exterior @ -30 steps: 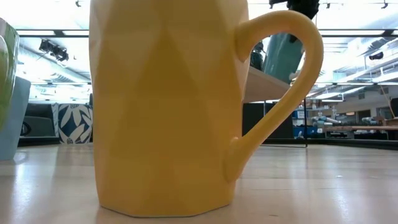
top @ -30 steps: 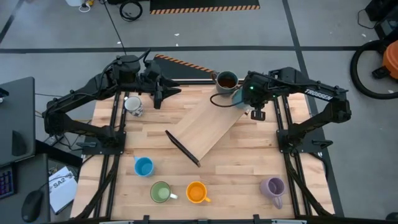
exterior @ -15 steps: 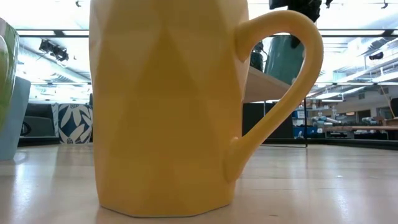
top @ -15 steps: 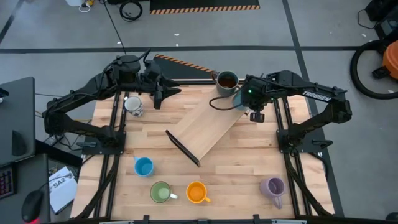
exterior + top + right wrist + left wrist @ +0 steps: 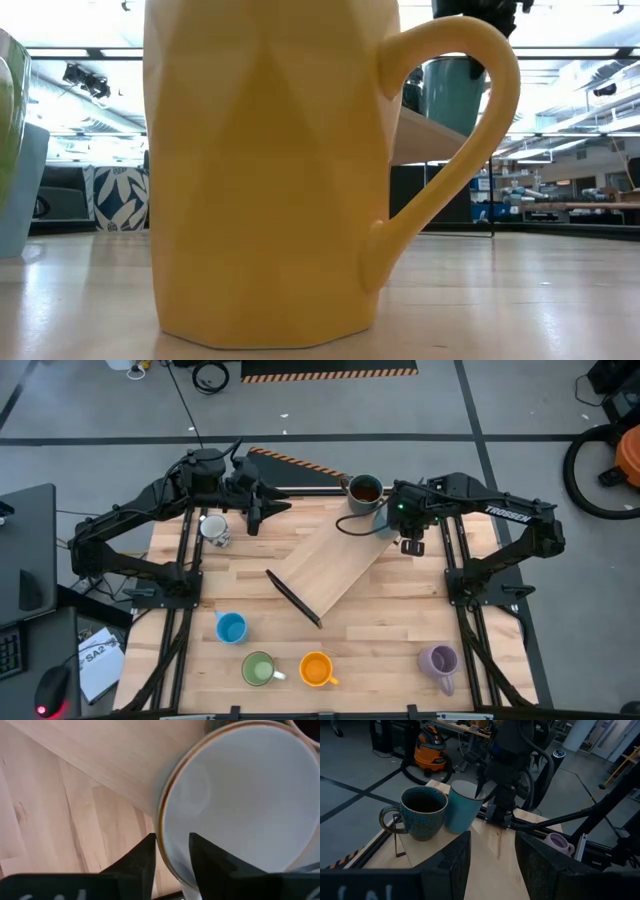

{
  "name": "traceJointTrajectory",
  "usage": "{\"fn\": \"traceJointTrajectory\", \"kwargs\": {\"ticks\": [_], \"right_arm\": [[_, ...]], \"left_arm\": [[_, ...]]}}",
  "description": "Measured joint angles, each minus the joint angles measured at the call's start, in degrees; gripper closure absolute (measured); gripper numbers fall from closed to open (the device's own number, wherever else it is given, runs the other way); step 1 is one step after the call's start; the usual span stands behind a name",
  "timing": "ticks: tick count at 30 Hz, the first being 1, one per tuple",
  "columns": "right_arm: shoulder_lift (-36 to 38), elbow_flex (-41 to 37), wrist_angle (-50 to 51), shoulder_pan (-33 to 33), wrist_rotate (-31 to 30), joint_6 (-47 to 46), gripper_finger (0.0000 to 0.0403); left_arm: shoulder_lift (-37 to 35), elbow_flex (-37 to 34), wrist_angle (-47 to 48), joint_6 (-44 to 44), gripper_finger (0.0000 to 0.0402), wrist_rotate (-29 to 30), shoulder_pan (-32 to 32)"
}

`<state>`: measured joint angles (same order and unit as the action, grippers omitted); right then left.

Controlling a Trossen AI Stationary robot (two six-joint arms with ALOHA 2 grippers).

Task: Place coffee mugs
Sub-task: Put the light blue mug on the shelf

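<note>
In the low view the middle is blocked by the orange mug [image 5: 270, 170]; the edges of a green and a blue mug [image 5: 10, 120] are seen at far left. In the high view the teal mug [image 5: 383, 518] is largely hidden beneath the right gripper [image 5: 392, 520], near the upper right of the raised wooden board [image 5: 330, 565], beside the dark mug [image 5: 363, 490]. The rim is between the right gripper's opening fingers, and the mug's pale inside is seen empty. The left gripper [image 5: 268, 510] is held part open at the upper left, near the white patterned mug [image 5: 214, 528]. Blue [image 5: 231, 627] and lilac [image 5: 438, 660] mugs are spread along the tabletop [image 5: 390, 620] at the bottom.
</note>
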<state>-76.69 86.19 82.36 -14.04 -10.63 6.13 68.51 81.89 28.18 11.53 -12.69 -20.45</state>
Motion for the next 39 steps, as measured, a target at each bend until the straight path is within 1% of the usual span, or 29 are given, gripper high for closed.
{"fn": "traceJointTrajectory", "kwargs": {"ticks": [5,10,12,21,27,34,39], "right_arm": [[0.0,0.0,0.0,0.0,-0.2,-2.3,0.0251],[0.0,0.0,-0.2,0.0,0.3,-6.9,0.0239],[0.0,0.0,-0.5,0.0,1.5,-8.2,0.0237],[0.0,0.0,-4.7,-0.1,1.3,-11.1,0.0236],[0.0,0.0,-7.4,-0.2,-2.2,-13.1,0.0226],[-0.1,0.0,-11.1,-1.8,-2.2,-16.7,0.0223],[-0.1,0.0,-12.9,-2.7,-2.3,-16.6,0.0224]], "left_arm": [[0.0,0.0,0.0,-0.1,0.0242,0.0,0.0],[0.0,0.0,0.0,-0.1,0.0242,0.0,0.0],[0.0,0.0,0.0,-0.1,0.0242,0.0,0.0],[0.0,0.0,0.0,-0.3,0.0242,0.0,0.0],[0.0,0.0,0.0,-0.2,0.0242,0.0,0.0],[0.0,0.0,0.0,-0.2,0.0242,0.0,0.0],[0.0,0.0,0.0,-0.2,0.0242,0.0,0.0]]}}
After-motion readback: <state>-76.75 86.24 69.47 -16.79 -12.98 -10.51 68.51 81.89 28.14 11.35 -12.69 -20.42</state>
